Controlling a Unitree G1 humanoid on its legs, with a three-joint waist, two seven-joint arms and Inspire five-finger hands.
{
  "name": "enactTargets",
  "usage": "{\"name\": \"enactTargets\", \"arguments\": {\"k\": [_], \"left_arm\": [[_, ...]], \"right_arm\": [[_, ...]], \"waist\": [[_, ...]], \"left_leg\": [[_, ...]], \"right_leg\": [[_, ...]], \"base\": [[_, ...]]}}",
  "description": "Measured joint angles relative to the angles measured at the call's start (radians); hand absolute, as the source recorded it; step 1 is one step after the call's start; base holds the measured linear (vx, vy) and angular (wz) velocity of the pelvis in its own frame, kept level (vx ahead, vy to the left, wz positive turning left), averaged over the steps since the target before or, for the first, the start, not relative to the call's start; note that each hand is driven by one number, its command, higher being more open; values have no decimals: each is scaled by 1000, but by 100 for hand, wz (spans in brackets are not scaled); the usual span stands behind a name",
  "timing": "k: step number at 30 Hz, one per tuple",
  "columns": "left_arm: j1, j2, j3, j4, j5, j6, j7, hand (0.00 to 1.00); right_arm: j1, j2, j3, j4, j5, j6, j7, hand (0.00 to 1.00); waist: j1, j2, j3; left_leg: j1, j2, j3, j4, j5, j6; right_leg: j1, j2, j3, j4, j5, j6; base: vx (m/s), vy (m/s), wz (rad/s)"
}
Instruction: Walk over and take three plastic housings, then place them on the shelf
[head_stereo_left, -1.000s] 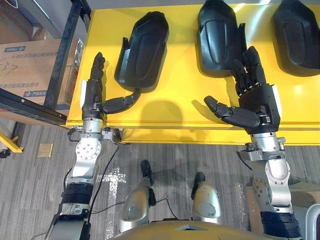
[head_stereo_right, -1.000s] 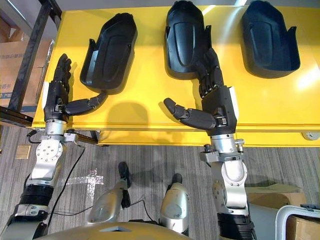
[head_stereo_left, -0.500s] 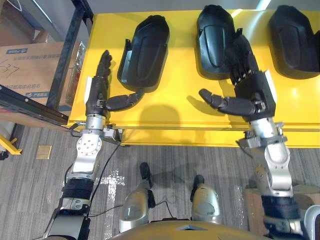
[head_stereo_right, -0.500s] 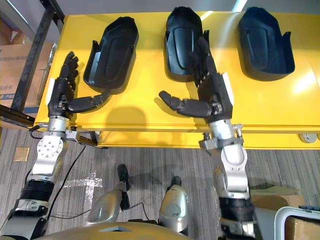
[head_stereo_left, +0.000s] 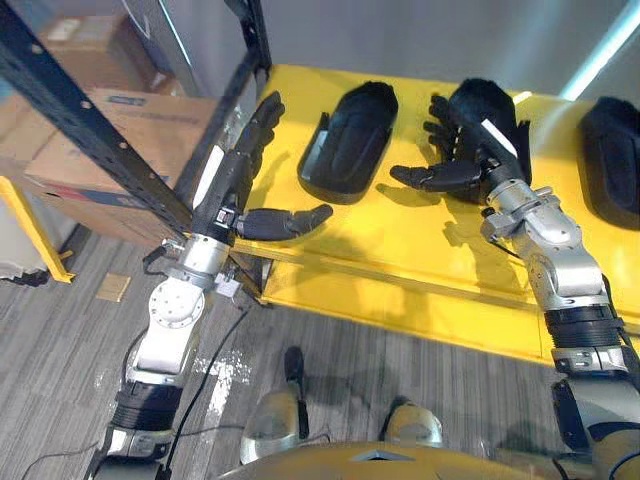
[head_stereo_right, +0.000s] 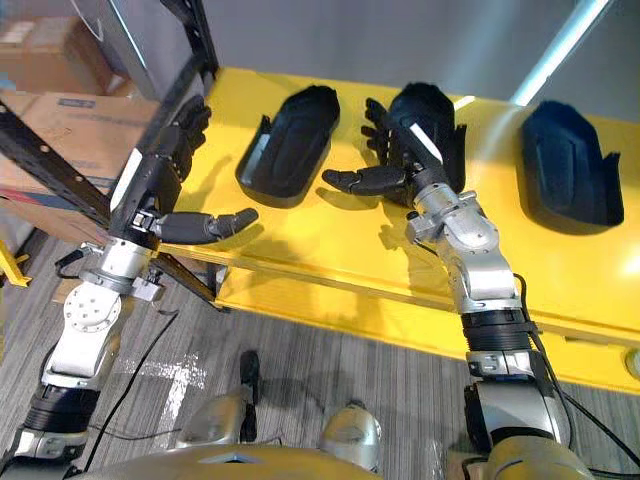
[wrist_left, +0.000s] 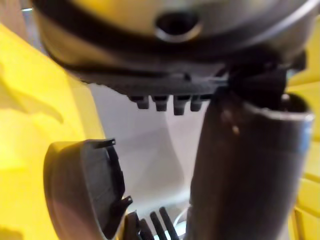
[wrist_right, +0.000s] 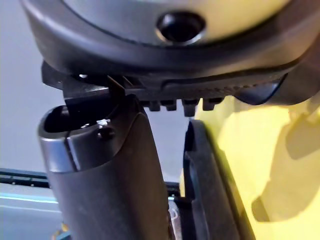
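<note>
Three black plastic housings (head_stereo_right: 290, 150) on glossy yellow table (head_stereo_right: 330, 240), none grasped.
Left hand (head_stereo_left: 228, 185) open over table's left edge; right hand (head_stereo_right: 408, 158) open mid-table at middle housing (head_stereo_right: 440, 105), contact unclear.

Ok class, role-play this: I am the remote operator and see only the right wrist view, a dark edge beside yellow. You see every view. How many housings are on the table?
Observer: Three black housings lie in a row on the yellow table: left housing, middle housing, right housing.
Operator: Which one is my right hand at?
Observer: The right hand is open at the middle housing; whether it touches I cannot tell.
Operator: And the left hand?
Observer: The left hand is open, holding nothing, beside the left housing.
</note>
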Motion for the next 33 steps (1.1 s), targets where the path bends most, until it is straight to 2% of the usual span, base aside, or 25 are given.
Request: {"name": "enactTargets", "arguments": {"k": [5,10,14,21,33], "left_arm": [[60,-18,-2,-42,-9,15,-37,100],[61,-19,-24,-76,-9,19,-47,100],[65,-24,-24,-75,-9,19,-47,100],[120,-37,-46,-75,-17,29,-46,100],[132,-47,-63,-76,-44,36,-34,100]], "right_arm": [[-97,0,25,95,0,42,-40,100],[-143,0,39,173,26,90,-68,100],[-165,0,50,255,48,95,-68,100],[-214,0,59,369,38,102,-90,100],[-275,0,108,440,35,112,-85,100]], "waist": [[20,23,-21],[48,25,-30],[64,25,-30],[67,27,-31],[81,30,-33]], "left_leg": [[5,7,-14,-1,-9,-5],[-6,16,1,-1,-2,8],[-7,13,2,-1,11,12],[-4,17,0,-1,24,8],[-5,18,-1,-1,15,0]], "right_leg": [[33,17,-22,-34,19,-1],[48,30,-36,-77,46,-3],[49,29,-36,-82,55,3],[50,33,-36,-78,56,1],[50,34,-35,-80,57,-3]], "base": [[-53,-19,12],[-45,0,6],[0,0,0],[-14,-33,0],[-17,-18,0]]}}
